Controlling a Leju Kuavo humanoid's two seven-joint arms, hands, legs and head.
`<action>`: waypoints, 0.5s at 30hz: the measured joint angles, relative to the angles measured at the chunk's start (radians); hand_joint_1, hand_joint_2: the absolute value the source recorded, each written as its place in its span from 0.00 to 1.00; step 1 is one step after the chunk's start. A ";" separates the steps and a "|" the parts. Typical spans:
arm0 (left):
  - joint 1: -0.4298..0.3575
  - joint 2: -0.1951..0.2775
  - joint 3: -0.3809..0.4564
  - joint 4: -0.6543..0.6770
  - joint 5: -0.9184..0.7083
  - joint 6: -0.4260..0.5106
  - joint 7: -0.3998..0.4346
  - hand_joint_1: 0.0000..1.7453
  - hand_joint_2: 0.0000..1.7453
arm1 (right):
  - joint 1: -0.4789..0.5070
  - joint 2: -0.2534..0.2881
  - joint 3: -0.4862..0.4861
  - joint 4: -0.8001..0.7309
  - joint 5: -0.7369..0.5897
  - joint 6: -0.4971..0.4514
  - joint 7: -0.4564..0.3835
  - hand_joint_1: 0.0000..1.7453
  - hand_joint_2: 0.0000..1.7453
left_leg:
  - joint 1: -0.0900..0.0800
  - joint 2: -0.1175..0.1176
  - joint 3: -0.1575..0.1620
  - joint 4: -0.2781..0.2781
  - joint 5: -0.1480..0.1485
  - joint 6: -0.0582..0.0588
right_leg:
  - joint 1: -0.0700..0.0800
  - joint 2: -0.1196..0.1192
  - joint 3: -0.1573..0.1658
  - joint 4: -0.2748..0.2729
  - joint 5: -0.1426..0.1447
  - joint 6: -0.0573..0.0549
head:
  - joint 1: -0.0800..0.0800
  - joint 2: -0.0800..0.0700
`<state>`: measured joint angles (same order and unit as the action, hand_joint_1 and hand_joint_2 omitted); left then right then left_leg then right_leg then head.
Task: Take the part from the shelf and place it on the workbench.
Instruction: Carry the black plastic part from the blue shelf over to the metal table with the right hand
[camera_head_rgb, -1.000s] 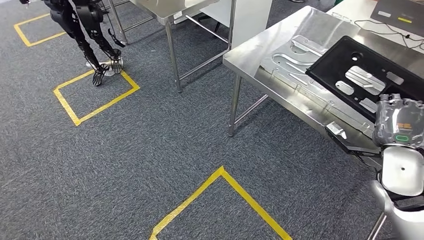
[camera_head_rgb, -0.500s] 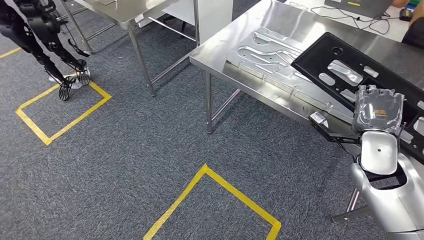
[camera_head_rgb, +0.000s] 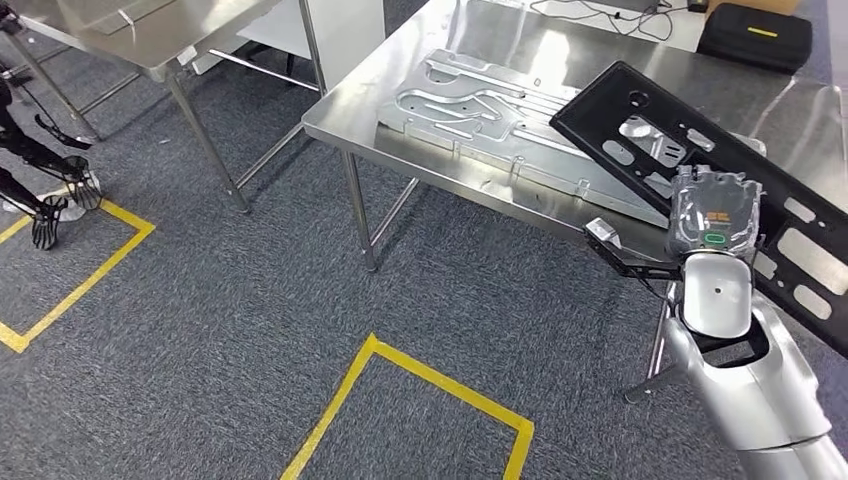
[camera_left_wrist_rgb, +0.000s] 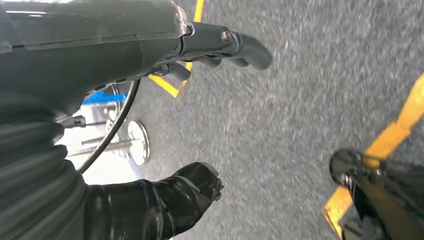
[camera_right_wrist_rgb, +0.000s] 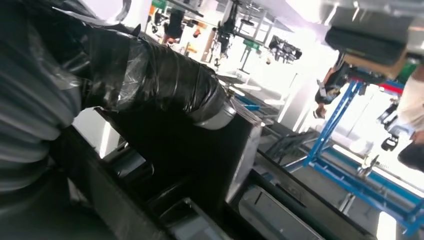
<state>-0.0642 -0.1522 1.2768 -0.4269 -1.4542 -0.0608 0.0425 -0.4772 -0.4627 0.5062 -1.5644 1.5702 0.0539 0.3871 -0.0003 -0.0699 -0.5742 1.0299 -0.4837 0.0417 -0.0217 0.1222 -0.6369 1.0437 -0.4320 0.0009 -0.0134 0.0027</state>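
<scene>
Over the bench corner: the part (camera_head_rgb: 700, 170), a long black panel with cut-out windows, hangs tilted above the near right end of the workbench (camera_head_rgb: 400, 70), its far end over the steel top and its near end running off toward the frame's right edge.
Part axis: long axis runs diagonally, from far-left over the bench to near-right past the robot's right shoulder; the far end looks higher than the near end, so the panel is not yet flat on anything.
Right hand: the right hand (camera_head_rgb: 712, 212) sits at the panel's near long edge, about mid-length; in the right wrist view the dark fingers (camera_right_wrist_rgb: 165, 80) wrap over the black edge, so it grips the part.
Left hand: the left hand (camera_left_wrist_rgb: 165, 200) hangs low over grey carpet, thumb and fingers apart, nothing in it.
Nearer arm: the right, already carrying; the left is well apart from the panel.
On the bench: a silver stamped plate (camera_head_rgb: 490, 115) lies flat just beside and partly under the panel's far end; a black case (camera_head_rgb: 755, 35) and cables sit at the far edge.
Room, as I judge it: bare steel lies right of the plate, beneath the panel; the set-down has to clear the plate's edge.
Risk: a one-sided grip on a long panel may let it swing or tip.
</scene>
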 joint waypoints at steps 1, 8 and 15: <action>-0.002 -0.001 0.000 0.000 0.000 -0.001 0.000 0.00 1.00 | -0.001 0.003 0.005 0.002 0.000 0.000 0.000 1.00 1.00 | 0.002 0.012 0.004 -0.007 0.004 0.002 | -0.002 0.006 -0.002 -0.001 0.002 0.006 | 0.000 0.000; 0.001 0.007 0.000 0.005 -0.010 -0.003 0.003 0.00 1.00 | -0.041 0.035 0.064 0.027 0.000 0.010 0.027 1.00 1.00 | 0.010 0.095 0.017 -0.033 0.016 0.014 | -0.004 -0.119 -0.119 0.248 -0.112 0.034 | 0.010 0.000; -0.008 0.027 -0.001 0.028 -0.030 -0.004 0.005 0.00 1.00 | -0.110 0.092 0.130 0.058 0.000 0.045 0.030 1.00 1.00 | 0.005 0.124 0.013 -0.016 0.001 -0.019 | 0.000 -0.134 0.012 -0.001 -0.011 0.018 | 0.010 0.000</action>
<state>-0.0722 -0.1257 1.2760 -0.3989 -1.4842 -0.0651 0.0472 -0.5873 -0.3704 0.6362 -1.5066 1.5705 0.0989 0.4171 0.0048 0.0537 -0.5610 1.0140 -0.4828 0.0224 -0.0219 -0.0119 -0.6245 1.0425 -0.4429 0.0187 -0.0033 0.0027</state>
